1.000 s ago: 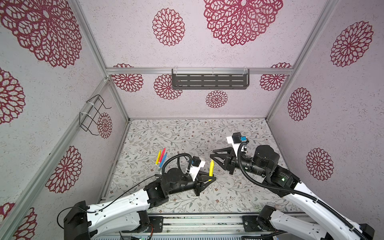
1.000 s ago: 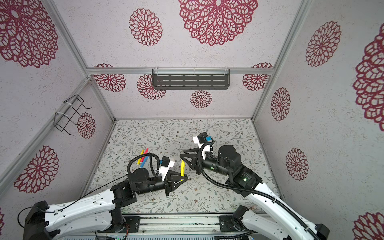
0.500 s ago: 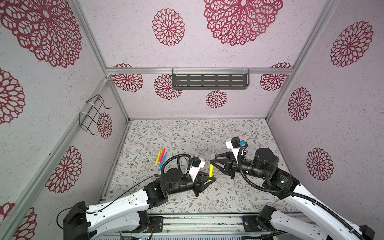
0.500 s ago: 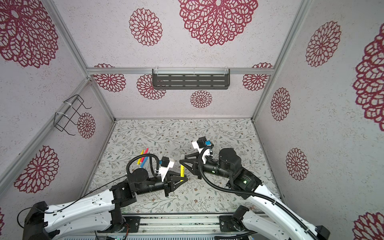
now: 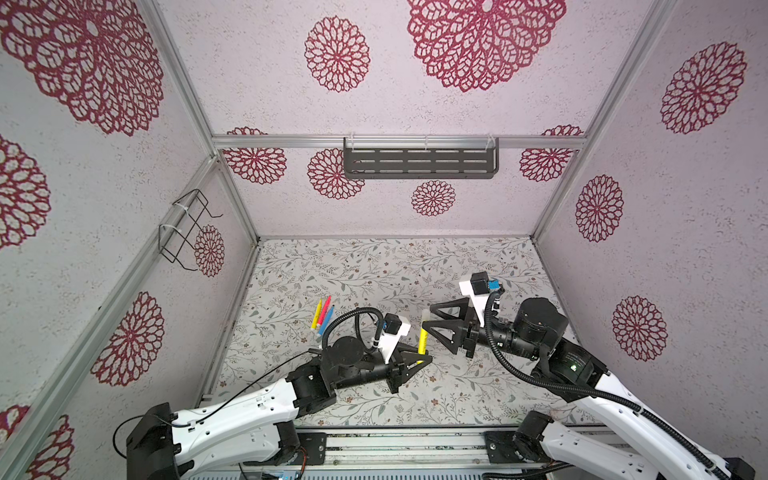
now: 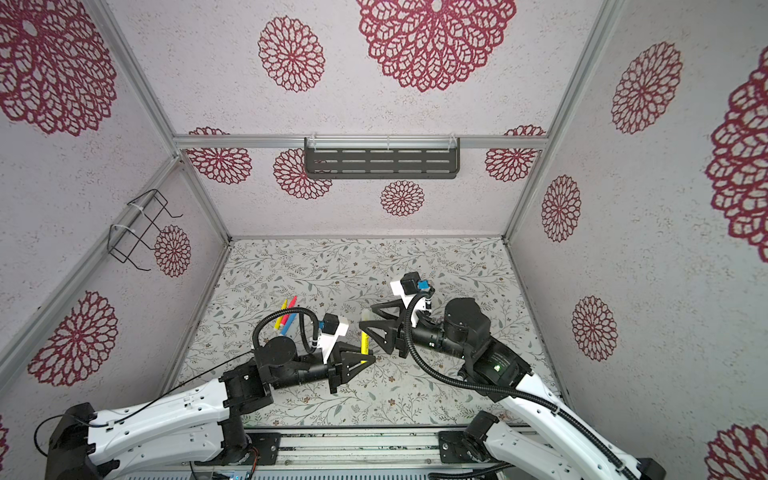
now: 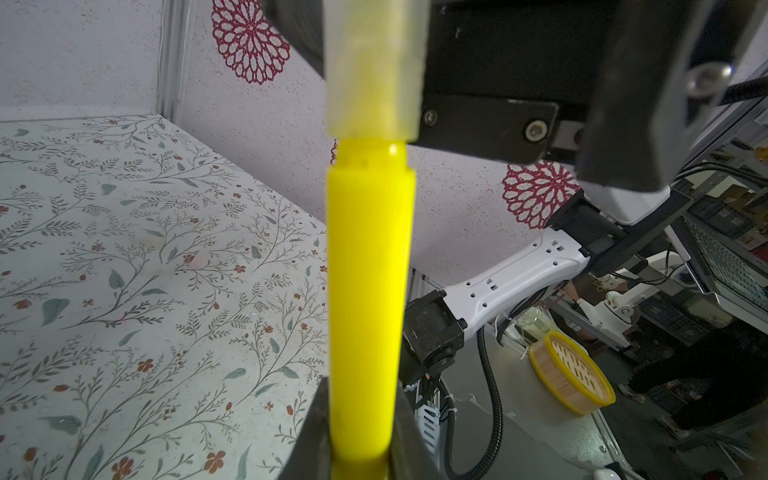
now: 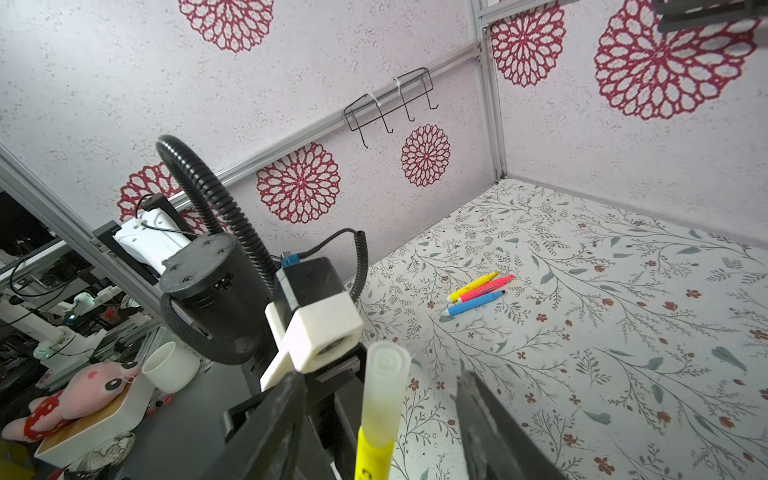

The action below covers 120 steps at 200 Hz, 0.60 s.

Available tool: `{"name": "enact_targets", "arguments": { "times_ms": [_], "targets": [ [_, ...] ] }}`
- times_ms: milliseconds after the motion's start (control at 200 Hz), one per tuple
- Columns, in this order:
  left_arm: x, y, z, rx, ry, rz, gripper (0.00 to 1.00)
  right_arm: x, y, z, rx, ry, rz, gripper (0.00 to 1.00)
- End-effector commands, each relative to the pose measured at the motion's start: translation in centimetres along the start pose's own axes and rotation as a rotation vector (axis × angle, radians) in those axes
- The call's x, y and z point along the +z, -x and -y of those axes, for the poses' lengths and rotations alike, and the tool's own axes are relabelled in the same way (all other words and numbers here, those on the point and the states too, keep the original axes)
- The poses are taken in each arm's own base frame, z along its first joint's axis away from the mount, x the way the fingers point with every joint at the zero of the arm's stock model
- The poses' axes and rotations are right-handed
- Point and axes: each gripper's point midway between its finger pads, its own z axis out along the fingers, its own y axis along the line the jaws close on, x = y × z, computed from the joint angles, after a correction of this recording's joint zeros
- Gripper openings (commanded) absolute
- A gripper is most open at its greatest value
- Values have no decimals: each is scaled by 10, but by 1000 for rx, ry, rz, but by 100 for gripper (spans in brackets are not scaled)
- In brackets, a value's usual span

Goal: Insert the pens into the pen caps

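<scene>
- The left gripper [image 5: 419,360] is pinching the held pen [image 5: 422,344] by its lower end, at the lower centre of both top views. The left wrist view is showing its fingers [image 7: 309,436] pressed against the yellow barrel at the bottom edge of the frame.
- The held pen is pointing up the frame, raised off the table [image 5: 374,270].
- The cap [image 5: 424,321], translucent, is sitting over the pen's upper end. Only the left wrist view is showing a short yellow neck exposed between the cap's rim and the barrel; the top views are too small to show it.
- The right gripper [image 5: 429,318] is standing spread, one finger on either side of the cap. The right wrist view is showing a clear gap on both sides, with neither finger touching. The top views are not resolving these gaps.
- The loose pens [image 5: 323,316], three in yellow, pink and blue, are lying side by side on the table, left of centre in both top views and well apart from both grippers. The right wrist view is showing them right of centre; the left wrist view is not taking them in.
- The wrist views alone are reaching beyond the enclosure: a plush toy [image 8: 79,395] and a white cup [image 8: 170,368] at the lower left of the right wrist view, and a yellow-rimmed basket [image 7: 569,370] at the lower right of the left wrist view.
</scene>
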Motion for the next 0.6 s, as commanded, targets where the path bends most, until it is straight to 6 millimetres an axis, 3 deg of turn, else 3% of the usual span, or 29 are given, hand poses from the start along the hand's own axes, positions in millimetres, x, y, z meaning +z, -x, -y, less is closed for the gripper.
{"name": "enact_targets", "arguments": {
  "times_ms": [0, 285, 595],
  "targets": [
    [-3, 7, 5, 13, -19, 12, 0, -1, 28, -5, -32, -16, 50, 62],
    [-3, 6, 5, 11, -17, 8, 0, 21, 28, 0, -4, -14, -29, 56],
    [-4, 4, 2, 25, -2, 7, 0, 26, 16, -6, 5, 40, -76, 37]
  ]
}}
